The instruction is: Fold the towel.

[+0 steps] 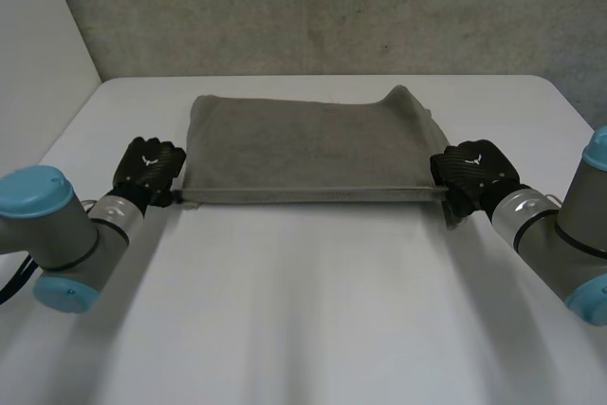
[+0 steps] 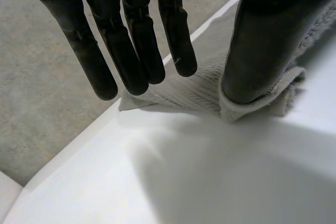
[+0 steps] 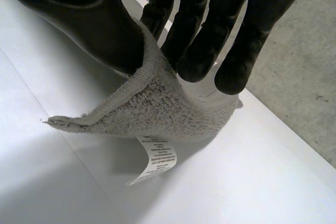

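Note:
A grey towel [image 1: 313, 149] lies folded on the white table [image 1: 303, 320], its near edge stretched straight between my two hands. My left hand [image 1: 147, 170] is at the towel's near left corner. In the left wrist view its fingers [image 2: 131, 51] are straight and lifted off the cloth, while its thumb rests on the towel corner [image 2: 199, 95]. My right hand [image 1: 474, 175] is at the near right corner. There its fingers [image 3: 210, 30] and thumb pinch the towel corner [image 3: 152, 114], held slightly above the table, with a white label [image 3: 157, 161] hanging below.
Bare white table stretches in front of the towel towards me. A grey wall rises behind the table's far edge, and the far right corner of the towel [image 1: 403, 97] bulges up a little.

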{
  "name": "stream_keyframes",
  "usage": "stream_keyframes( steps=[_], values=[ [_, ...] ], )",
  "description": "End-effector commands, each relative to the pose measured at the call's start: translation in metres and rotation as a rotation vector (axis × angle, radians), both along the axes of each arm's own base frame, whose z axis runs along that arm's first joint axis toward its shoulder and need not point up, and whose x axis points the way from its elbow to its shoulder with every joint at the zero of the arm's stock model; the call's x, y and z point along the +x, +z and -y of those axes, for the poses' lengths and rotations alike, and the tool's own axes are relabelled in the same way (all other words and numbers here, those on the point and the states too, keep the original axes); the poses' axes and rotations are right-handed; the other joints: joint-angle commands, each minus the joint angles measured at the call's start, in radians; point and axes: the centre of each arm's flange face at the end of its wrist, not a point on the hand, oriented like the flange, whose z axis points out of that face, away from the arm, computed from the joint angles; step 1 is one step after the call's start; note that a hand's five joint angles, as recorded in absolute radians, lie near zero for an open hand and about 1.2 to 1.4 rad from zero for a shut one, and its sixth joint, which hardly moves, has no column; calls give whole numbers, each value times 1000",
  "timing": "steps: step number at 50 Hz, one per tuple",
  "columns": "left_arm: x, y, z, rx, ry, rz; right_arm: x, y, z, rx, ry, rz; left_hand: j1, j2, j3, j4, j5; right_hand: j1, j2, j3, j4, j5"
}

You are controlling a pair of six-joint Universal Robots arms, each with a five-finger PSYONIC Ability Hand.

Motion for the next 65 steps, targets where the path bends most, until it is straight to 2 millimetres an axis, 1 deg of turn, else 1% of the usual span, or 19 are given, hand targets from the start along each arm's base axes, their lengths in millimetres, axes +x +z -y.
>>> stream_keyframes(
  steps=[1, 4, 10, 14, 21, 23, 33, 43, 46, 47, 48, 49, 50, 56, 58, 60, 62, 64, 65],
  values=[
    [0, 3, 2, 1, 19, -49, 0, 6, -3, -14, -4, 4, -24, -28, -31, -31, -25, 72, 66, 70, 60, 52],
    [-1, 4, 1, 6, 18, -66, -2, 14, -1, -25, -24, 33, -27, -31, -34, -34, -28, 72, 66, 70, 60, 52],
    [-7, 17, 4, 8, 7, -157, -11, 30, 6, -23, -98, 133, -9, -14, -17, -16, -10, 72, 66, 70, 60, 52],
    [-15, 21, 2, 33, -9, -218, -11, 31, 7, -19, -106, 150, -9, -14, -17, -16, -10, 72, 66, 70, 60, 52],
    [-27, 16, -5, 85, -46, -284, -8, 28, 4, -12, -95, 145, -21, -25, -29, -28, -22, 72, 66, 70, 60, 52],
    [-32, 10, -9, 103, -61, -284, -7, 28, 4, -12, -93, 144, -18, -22, -26, -25, -19, 72, 66, 70, 60, 52],
    [-33, -4, -9, 145, -54, -273, -11, 27, 7, -12, -105, 143, -9, -14, -17, -16, -10, 72, 66, 70, 60, 52],
    [-32, -4, -7, 153, -39, -269, -21, 28, 14, -18, -146, 147, -3, -8, -11, -10, -4, 72, 66, 70, 60, 52],
    [-32, -1, -5, 145, -39, -270, -22, 30, 15, -22, -155, 149, 35, 30, 27, 28, 34, 72, 66, 70, 60, 52],
    [-31, 0, -5, 146, -34, -270, -22, 31, 15, -24, -155, 149, 137, 132, 129, 130, 136, 72, 66, 70, 60, 52],
    [-31, 0, -5, 146, -34, -270, -22, 31, 15, -24, -155, 149, 138, 133, 130, 131, 137, 72, 66, 70, 60, 52],
    [-31, 2, -5, 143, -27, -270, -22, 31, 14, -24, -153, 149, 420, 415, 412, 413, 419, 72, 66, 70, 60, 52],
    [-30, 4, -3, 136, -20, -271, -22, 31, 14, -22, -154, 149, 515, 511, 507, 508, 514, 72, 66, 70, 60, 52],
    [-28, 16, 0, 105, -11, -277, -22, 28, 16, -14, -156, 148, 516, 512, 508, 509, 515, 72, 66, 70, 60, 52],
    [-25, 31, 1, 68, -5, -285, -22, 27, 16, -15, -156, 147, 516, 512, 508, 509, 515, 72, 66, 70, 60, 52],
    [-23, 38, 2, 52, -1, -288, -22, 25, 17, -11, -159, 145, 516, 512, 508, 509, 515, 72, 66, 70, 60, 52],
    [-20, 44, 2, 38, 4, -290, -22, 21, 18, -2, -160, 139, 516, 512, 508, 509, 515, -12, -18, -14, -24, -32],
    [-16, 48, 3, 27, 18, -292, -21, 13, 21, 21, -162, 132, 516, 512, 508, 509, 515, -351, -357, -353, -363, -371],
    [-11, 50, 4, 22, 34, -293, -21, 13, 21, 21, -162, 132, 516, 512, 508, 509, 515, -353, -359, -355, -364, -372]
  ],
)
